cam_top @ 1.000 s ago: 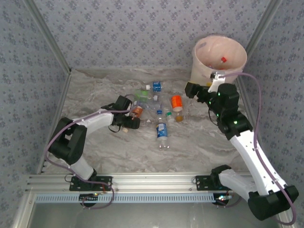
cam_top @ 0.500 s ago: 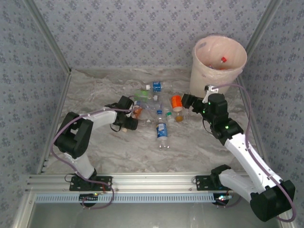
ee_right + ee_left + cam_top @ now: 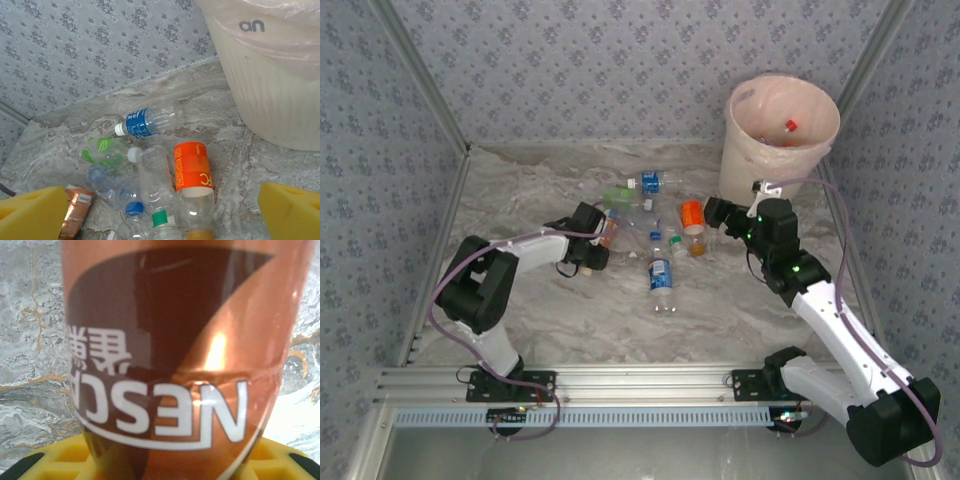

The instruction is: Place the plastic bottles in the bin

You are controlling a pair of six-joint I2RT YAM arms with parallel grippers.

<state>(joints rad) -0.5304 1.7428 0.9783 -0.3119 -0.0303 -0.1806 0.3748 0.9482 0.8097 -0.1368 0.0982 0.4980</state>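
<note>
Copper-brown bottle (image 3: 175,365), white NESC lettering upside down on its label. We log it between the yellow pads (image 3: 55,460) of the left gripper (image 3: 603,237). The pads are on both sides of it and the jaws are closing on it. It lies left of the bench's (image 3: 570,320) middle, at the left fringe of the heap.

Bin (image 3: 748,160): cream bucket with a pink bag (image 3: 280,30), upright in the far right corner of the bench. We note one red item (image 3: 790,125) inside, too small to tell what.

Loose bottles, all lying on the bench from its middle toward the far edge:
- blue-label bottle (image 3: 145,121), white cap, farthest back
- green bottle (image 3: 105,150), near it on the left
- orange-label bottle (image 3: 192,167), nearest the bin yet apart from it
- clear bottle (image 3: 152,175), against the left side of the orange-label bottle
- blue-capped bottle (image 3: 134,207) and green-capped bottle (image 3: 160,218), side by side nearer the arms
- second blue-label bottle (image 3: 661,275), the same as the blue-capped one, at about the bench's centre, its cap end at the heap's near side

Right gripper (image 3: 713,212): jaws released. We see its yellow fingers (image 3: 35,210) at the two lower corners of the wrist view, well apart, with nothing held between them. It hangs between the heap and the bin, facing the heap, with the orange-label bottle just beside it
</note>
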